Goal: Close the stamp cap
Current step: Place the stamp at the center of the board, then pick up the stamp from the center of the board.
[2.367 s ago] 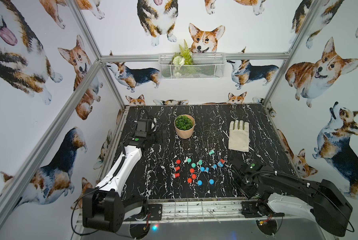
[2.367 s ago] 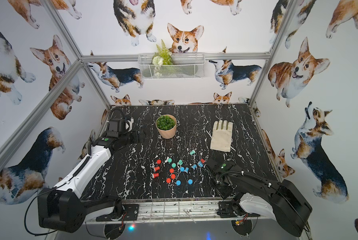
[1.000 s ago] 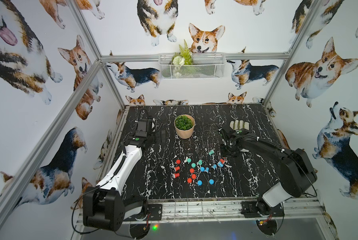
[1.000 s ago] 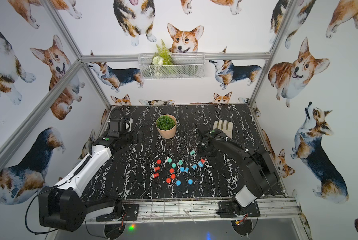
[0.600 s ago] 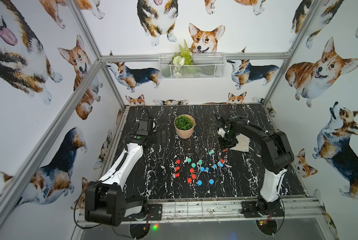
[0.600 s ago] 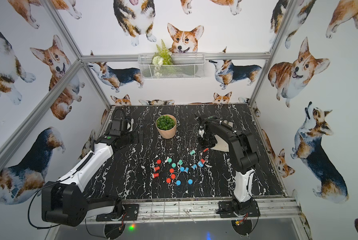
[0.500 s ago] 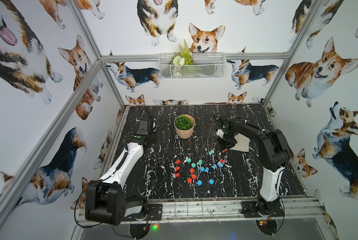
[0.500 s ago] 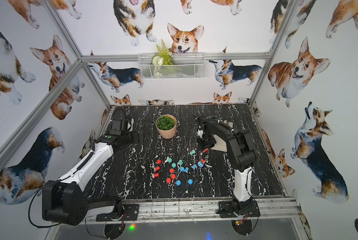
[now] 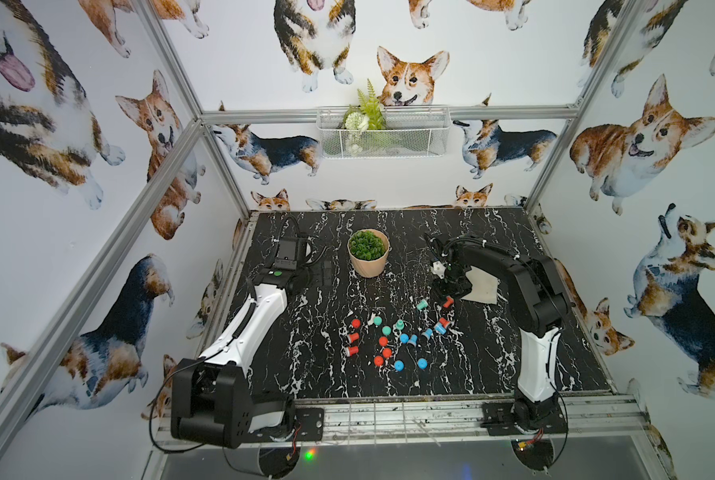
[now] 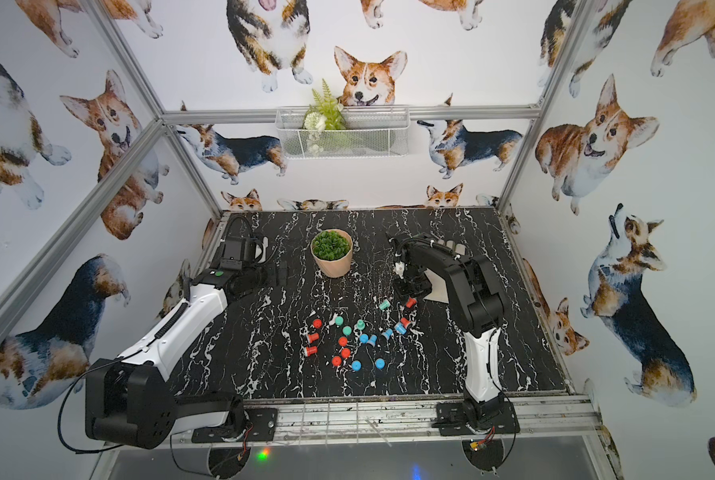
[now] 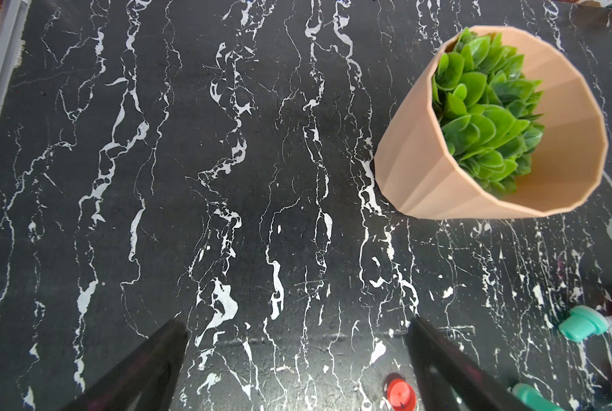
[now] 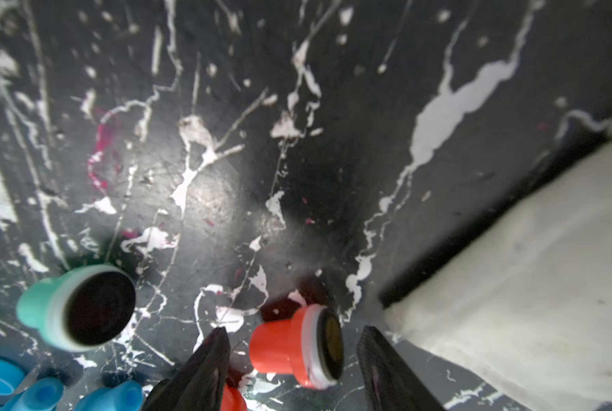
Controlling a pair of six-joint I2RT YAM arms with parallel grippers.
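While the right gripper [image 12: 293,331] stands with jaws apart, straddling but not touching the red stamp [image 12: 290,350], that stamp lies on its side on the table [image 12: 333,142] with its pad face bare. A teal stamp [image 12: 76,307] lies near it, also uncapped, and a white glove [image 12: 510,284] lies opposite. The left gripper [image 11: 297,322] hangs wide apart and empty. Judged progress: no cap is fitted; grasping, cap retrieval and closure are all left to do.

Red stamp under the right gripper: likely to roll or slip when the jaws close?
Probably rolls: the red stamp lies on its side on the table, round, narrow handle widening to a collar, so it may curve. Smooth plastic, likely light; the right gripper, jaws open either side, could squirt it out. Uncapped face may smear.
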